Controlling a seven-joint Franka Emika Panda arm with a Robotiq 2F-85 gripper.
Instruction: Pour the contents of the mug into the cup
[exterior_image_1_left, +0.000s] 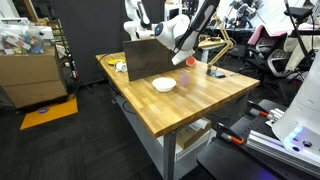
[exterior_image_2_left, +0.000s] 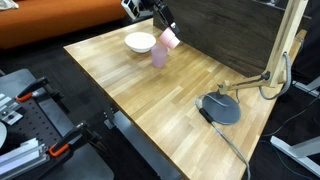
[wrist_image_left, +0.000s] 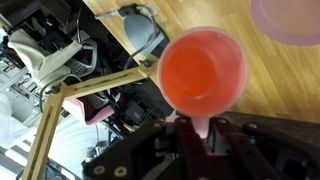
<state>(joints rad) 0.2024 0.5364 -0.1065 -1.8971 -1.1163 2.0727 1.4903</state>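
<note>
STEP: pour starting — mug aloft, jaws clamped on it, just above cup, beside white bowl near tabletop far edge | NEXT: tip mouth over cup — slowly

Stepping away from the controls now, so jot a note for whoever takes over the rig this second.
Gripper: shut on the mug at its handle.
Mug: in the air, off the table, close to the cup and higher than it.
Cup: upright on the table beside the bowl.
Done: mug is picked up and at the cup.
Left: in the wrist view the cup lies off to one side of the mug's mouth, so line up, tip and pour. I cannot tell whether anything has gone in yet.
</note>
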